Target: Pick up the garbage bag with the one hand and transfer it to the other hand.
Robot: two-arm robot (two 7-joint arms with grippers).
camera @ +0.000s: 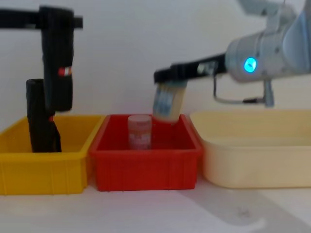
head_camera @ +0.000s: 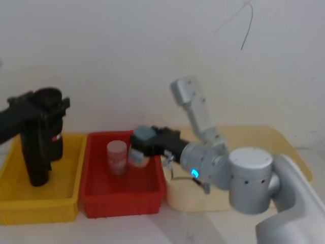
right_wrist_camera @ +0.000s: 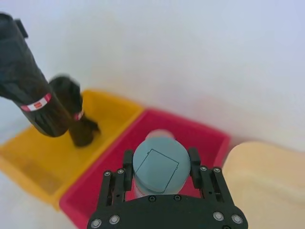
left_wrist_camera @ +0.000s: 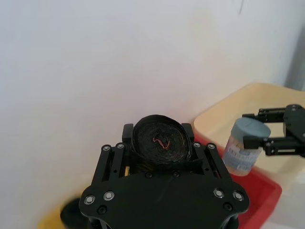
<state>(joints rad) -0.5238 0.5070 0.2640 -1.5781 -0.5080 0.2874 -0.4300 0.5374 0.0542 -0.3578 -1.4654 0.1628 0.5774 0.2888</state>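
Gripping garbage bag (camera: 57,82), left hand (camera: 57,20), clear above yellow bin rim (camera: 43,156)

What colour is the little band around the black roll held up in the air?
Red and white, clearest on the garbage bag in the right wrist view.

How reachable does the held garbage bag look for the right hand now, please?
Probably not yet: the right hand is shut on a grey-capped bottle, so it is occupied, though the space towards the garbage bag in the left hand looks open.
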